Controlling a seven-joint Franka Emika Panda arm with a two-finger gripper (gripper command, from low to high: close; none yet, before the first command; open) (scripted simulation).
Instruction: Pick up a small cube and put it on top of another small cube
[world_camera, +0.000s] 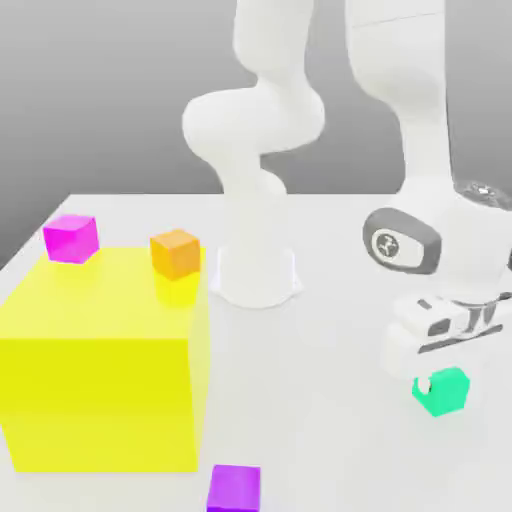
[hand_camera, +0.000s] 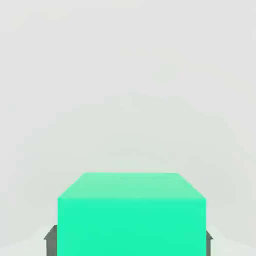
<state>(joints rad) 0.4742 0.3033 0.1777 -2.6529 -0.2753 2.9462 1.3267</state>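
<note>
The small cube (world_camera: 447, 395), plain teal-green, sits low over the white table at the exterior view's right. My gripper (world_camera: 438, 381) comes straight down onto it from above. In the hand view the small cube (hand_camera: 131, 217) lies between the two fingers. A dark grey finger pad (hand_camera: 50, 239) presses against one of its sides, and the other pad touches the opposite side. The gripper is shut on this cube.
A big yellow block (world_camera: 100, 390) fills the exterior view's left, with an orange cube (world_camera: 175, 252) on its far corner. A magenta cube (world_camera: 71, 238) sits on the block's far left corner and a purple cube (world_camera: 234, 489) near the front edge. The arm's base (world_camera: 257, 275) stands mid-table.
</note>
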